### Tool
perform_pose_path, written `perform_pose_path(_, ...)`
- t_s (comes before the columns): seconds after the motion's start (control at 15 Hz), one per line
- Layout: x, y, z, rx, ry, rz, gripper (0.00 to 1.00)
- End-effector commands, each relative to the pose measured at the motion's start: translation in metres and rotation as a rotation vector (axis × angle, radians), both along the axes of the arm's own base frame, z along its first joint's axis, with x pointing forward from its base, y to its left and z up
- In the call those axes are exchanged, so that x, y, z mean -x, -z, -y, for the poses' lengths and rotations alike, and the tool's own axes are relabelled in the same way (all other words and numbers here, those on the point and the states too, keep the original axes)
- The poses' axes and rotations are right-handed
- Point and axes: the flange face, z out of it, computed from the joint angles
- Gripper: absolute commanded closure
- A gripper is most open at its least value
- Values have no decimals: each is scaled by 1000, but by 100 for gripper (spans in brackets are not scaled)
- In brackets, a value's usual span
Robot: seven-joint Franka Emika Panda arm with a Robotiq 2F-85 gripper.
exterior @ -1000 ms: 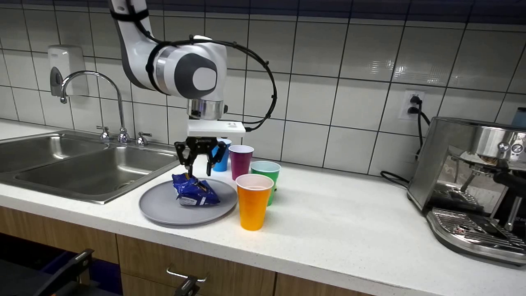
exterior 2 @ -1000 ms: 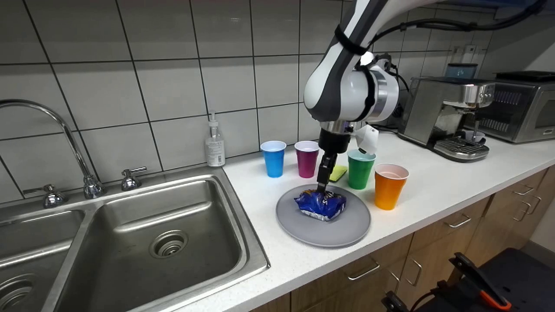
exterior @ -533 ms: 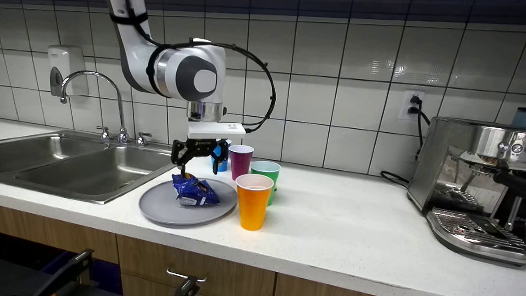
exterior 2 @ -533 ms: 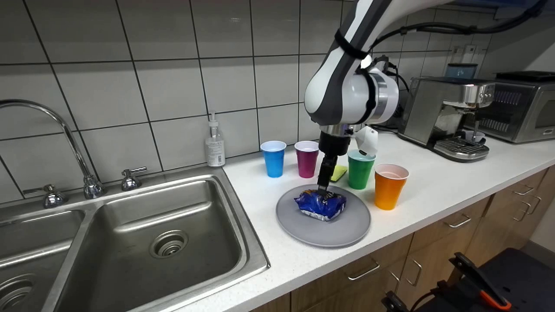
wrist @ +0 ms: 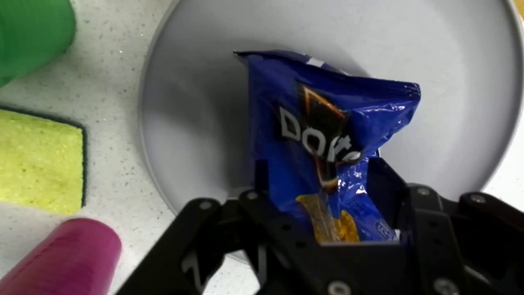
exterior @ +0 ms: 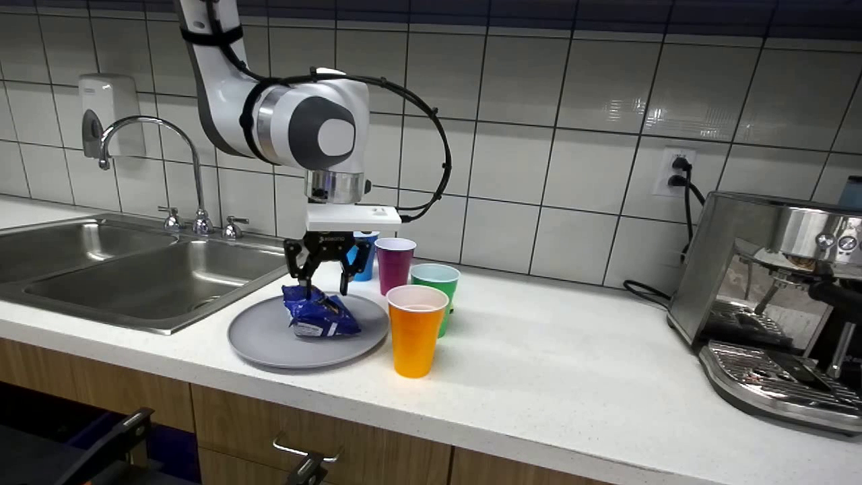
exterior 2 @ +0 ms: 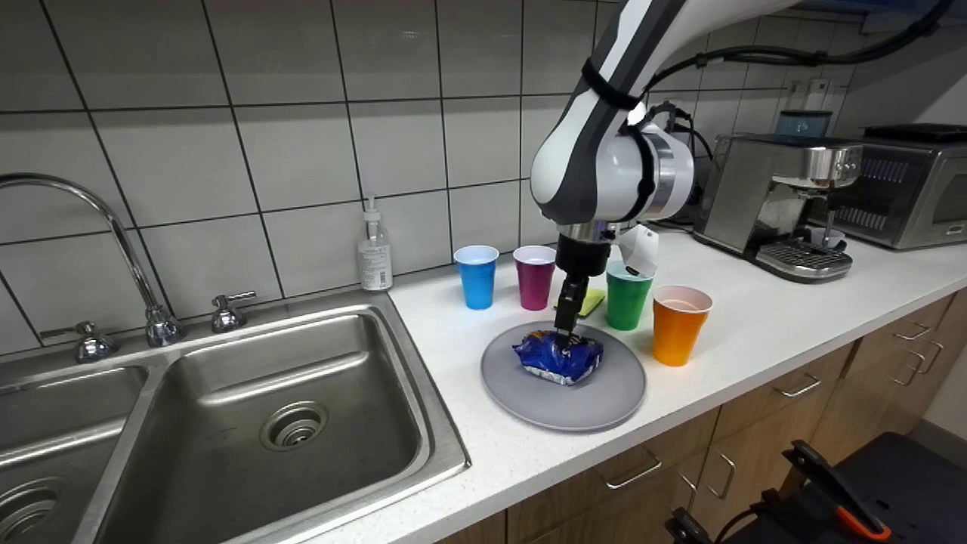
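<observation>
The gripper (exterior: 326, 291) hangs, jaws parted, over the blue bag (exterior: 319, 316) on the plate (exterior: 259, 337), as we see in an exterior view. An exterior view alone gives us the pump bottle (exterior 2: 375, 257), well apart from the plate. In the wrist view the bag, between the jaws, reads "Do", then creased letters, and we find a sponge (wrist: 39, 162) beside the plate.

At the left there is a sink (exterior 2: 219, 423), and a pump bottle (exterior 2: 375, 261) stands by its far right corner. A blue cup (exterior 2: 477, 281), purple cup (exterior 2: 533, 281), green cup (exterior 2: 626, 301) and orange cup (exterior 2: 677, 334) stand upright; a yellow sponge (wrist: 39, 164) lies between purple and green. At the right is a coffee machine (exterior 2: 755, 189).
</observation>
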Motion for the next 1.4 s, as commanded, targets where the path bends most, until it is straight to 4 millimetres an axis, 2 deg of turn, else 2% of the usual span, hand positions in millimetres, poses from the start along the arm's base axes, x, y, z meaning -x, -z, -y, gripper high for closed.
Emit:
perform_pose_path(0.0, -4, -2, 1, 4, 17, 9, 66)
perform_pose_path(0.2, -2, -4, 1, 1, 21, 2, 90)
perform_pose_path(0.33, -1, -5, 1, 0, 20, 1, 100)
perform_pose_path(0.73, 0, -11, -1, -13, 22, -5, 100)
perform_pose_path(0.87, 0, -22, -4, -23, 18, 1, 100)
perform_pose_path(1.33, 2, -90, -6, -47, 59, 61, 100)
